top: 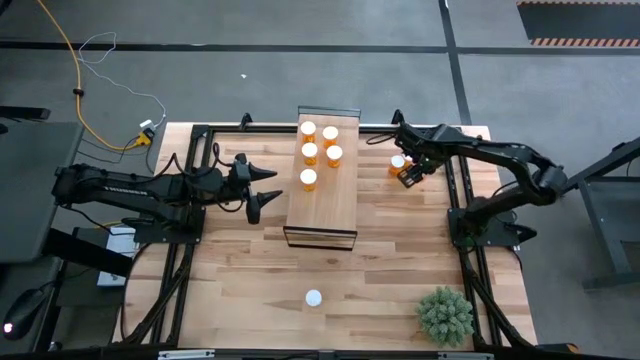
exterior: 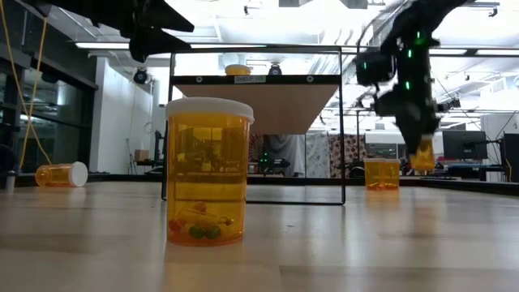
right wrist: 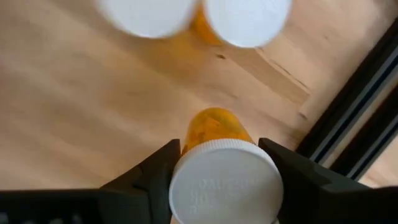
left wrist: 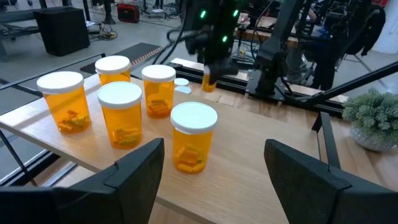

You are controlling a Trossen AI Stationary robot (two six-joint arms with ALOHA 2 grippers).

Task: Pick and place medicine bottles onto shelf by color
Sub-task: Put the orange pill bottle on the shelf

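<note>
The light-wood shelf (top: 322, 190) stands mid-table. Five orange bottles with white caps (top: 320, 150) stand upright on its far half; the left wrist view shows them too (left wrist: 121, 102). My left gripper (top: 262, 190) hovers open just left of the shelf, touching nothing. My right gripper (top: 410, 176) is right of the shelf, shut on one bottle (exterior: 422, 154). Two more bottles (right wrist: 186, 15) stand on the table just beyond it. Another bottle (exterior: 208, 170) stands upright close to the low camera. One bottle (exterior: 61, 173) lies on its side. My right gripper pinches a bottle by its white cap (right wrist: 225, 186), one finger (right wrist: 158, 171) on each side of the cap's rim. The fingers come from above, pointing down. The bottle hangs below them, lifted clear of the table; its orange body (right wrist: 214, 127) points at the tabletop.
A white disc (top: 314, 297) shows near the table's near edge. A small green plant (top: 445, 315) sits at the near right corner. Dark frame rails (top: 455, 200) run along both table sides. The shelf's near half (top: 322, 215) is bare wood.
</note>
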